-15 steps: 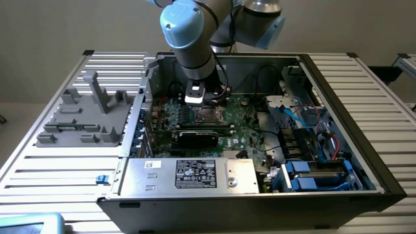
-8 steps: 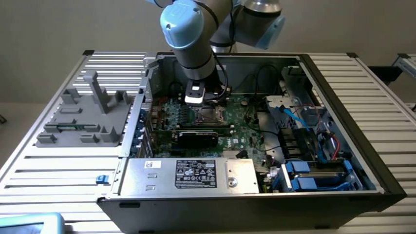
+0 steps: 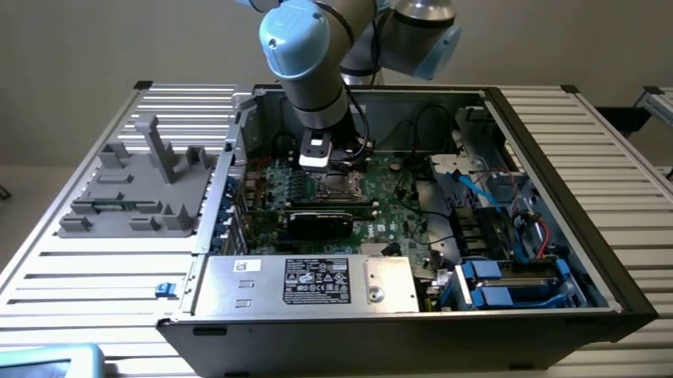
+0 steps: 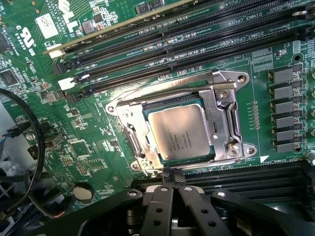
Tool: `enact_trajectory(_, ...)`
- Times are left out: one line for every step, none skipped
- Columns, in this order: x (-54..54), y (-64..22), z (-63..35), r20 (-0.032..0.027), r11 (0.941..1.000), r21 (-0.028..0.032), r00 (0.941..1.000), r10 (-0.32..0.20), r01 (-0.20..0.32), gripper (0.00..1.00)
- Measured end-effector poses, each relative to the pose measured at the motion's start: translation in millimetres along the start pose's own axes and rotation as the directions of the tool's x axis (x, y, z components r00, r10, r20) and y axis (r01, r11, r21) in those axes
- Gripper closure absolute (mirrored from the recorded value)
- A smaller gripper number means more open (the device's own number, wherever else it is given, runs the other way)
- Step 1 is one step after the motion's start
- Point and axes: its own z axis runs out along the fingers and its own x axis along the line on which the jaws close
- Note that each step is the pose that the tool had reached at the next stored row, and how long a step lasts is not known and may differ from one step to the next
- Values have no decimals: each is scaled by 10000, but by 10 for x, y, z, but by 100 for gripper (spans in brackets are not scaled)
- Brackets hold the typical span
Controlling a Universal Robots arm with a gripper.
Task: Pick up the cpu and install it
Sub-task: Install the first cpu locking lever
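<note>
The cpu [image 4: 179,135] is a silvery square chip with a thin green rim, and it lies flat inside the metal socket frame [image 4: 224,118] on the green motherboard [image 4: 98,147]. In the exterior view the cpu [image 3: 338,187] sits in the middle of the open computer case. My gripper [image 4: 171,181] is shut, its two black fingers pressed together with nothing visible between them. Its tips stand at the socket frame's edge, just beside the chip. In the exterior view the gripper [image 3: 320,167] hangs low over the board right next to the socket.
Long black memory slots [image 4: 197,44] run past the socket. A black card [image 3: 321,220] and a silver box with a black label [image 3: 315,282] lie near the case front. Blue drive bays [image 3: 505,287] and cables are at the exterior view's right, a grey fixture [image 3: 137,189] at its left.
</note>
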Motion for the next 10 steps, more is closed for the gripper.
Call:
enact_trajectory(0,-1,1,0,10000,2,10000,0,0,89)
enact_trajectory(-1,-1,2,2,10000,4,10000,0,0,89)
enact_trajectory(-1,-1,3,3,10000,7,10000,1,-1,89)
enact_trajectory(-2,-1,5,5,10000,11,10000,1,-1,89)
enact_trajectory(-2,-1,7,5,10000,18,10000,4,-4,89)
enact_trajectory(-3,-1,9,6,10000,23,10000,5,-5,89)
enact_trajectory(-3,0,11,7,10000,27,10000,7,-7,89)
enact_trajectory(-4,0,12,8,10000,30,10000,8,-8,89)
enact_trajectory(-4,1,14,9,10000,35,10000,10,-10,89)
enact_trajectory(-5,1,16,11,10000,39,10000,12,-12,89)
